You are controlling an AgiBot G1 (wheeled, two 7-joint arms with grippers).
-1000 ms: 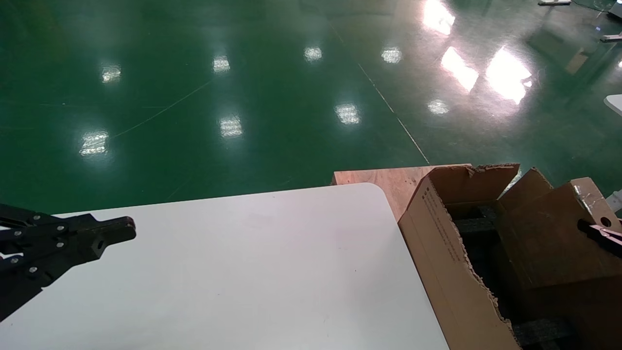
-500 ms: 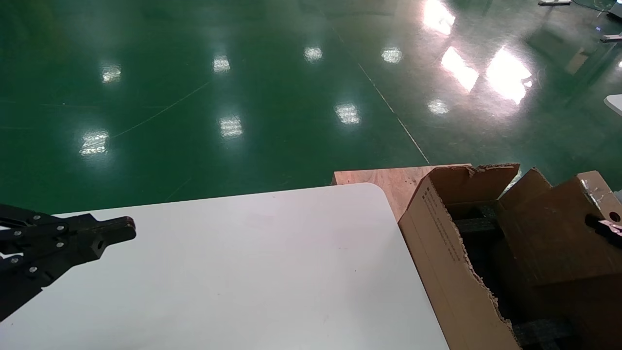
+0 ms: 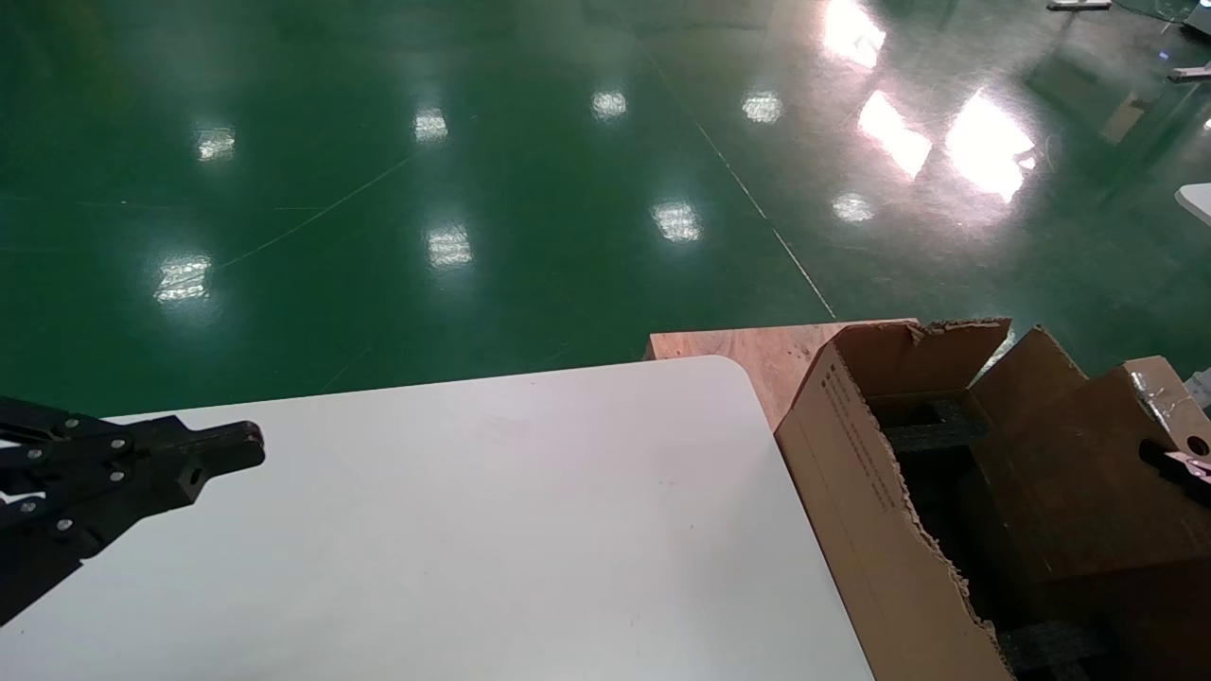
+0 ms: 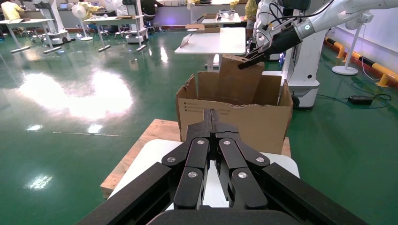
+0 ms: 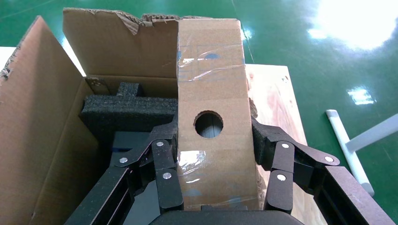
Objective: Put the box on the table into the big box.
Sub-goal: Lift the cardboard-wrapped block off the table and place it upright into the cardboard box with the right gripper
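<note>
Cardboard box (image 5: 211, 117) clamped in right gripper (image 5: 215, 154), over big box (image 5: 37, 140).
Left gripper (image 3: 222, 454) lower left above table (image 3: 492, 530), fingers (image 4: 206, 123) pressed together, empty.

Right gripper (image 3: 1178, 461) — cut off by the head view's right edge. Big box (image 3: 856, 492) — printed text too small to read; base out of frame.
</note>
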